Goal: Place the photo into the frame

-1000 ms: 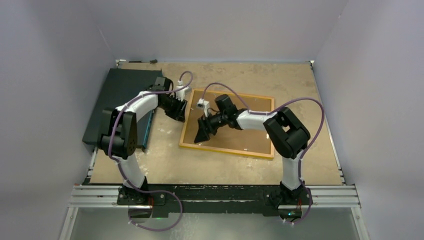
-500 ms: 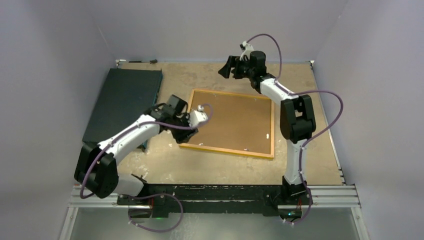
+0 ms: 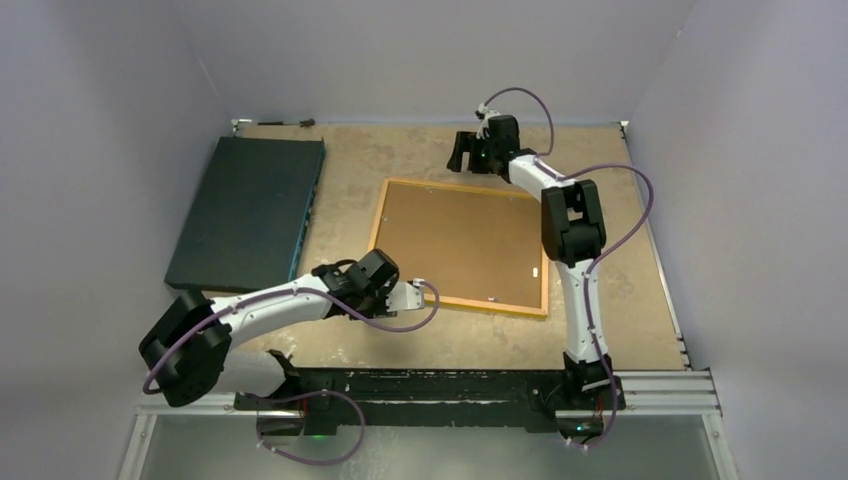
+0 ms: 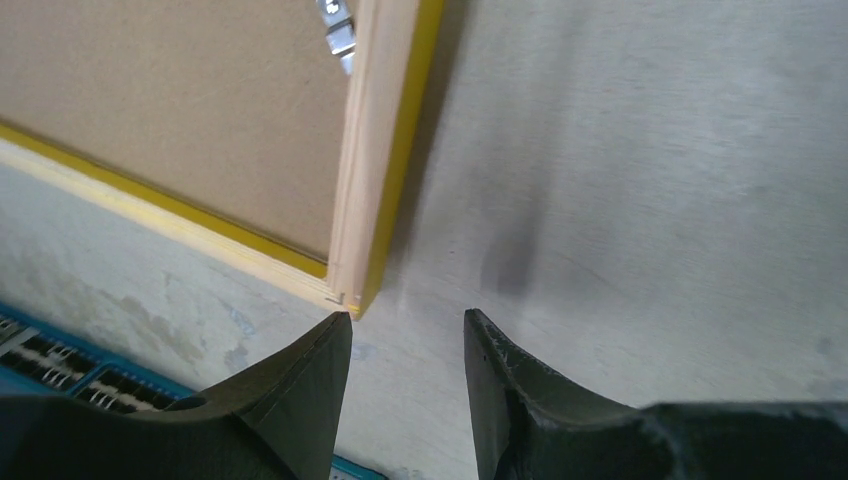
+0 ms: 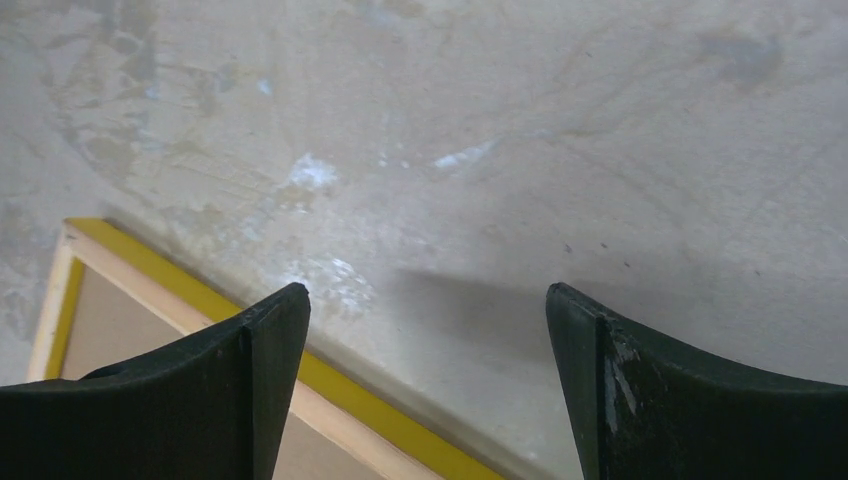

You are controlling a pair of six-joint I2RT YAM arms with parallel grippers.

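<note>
Though unclear from top cam, L pincer gapes near frame corner.

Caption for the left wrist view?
Open left claw hovers over the table beside a corner of the frame, its back facing up.

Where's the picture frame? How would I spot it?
Look at the sandy table from above. In its middle lies a flat rectangle, the frame, brown inside. Its thin yellow-orange edge sets it apart from the plain dark slab to its left.
</note>
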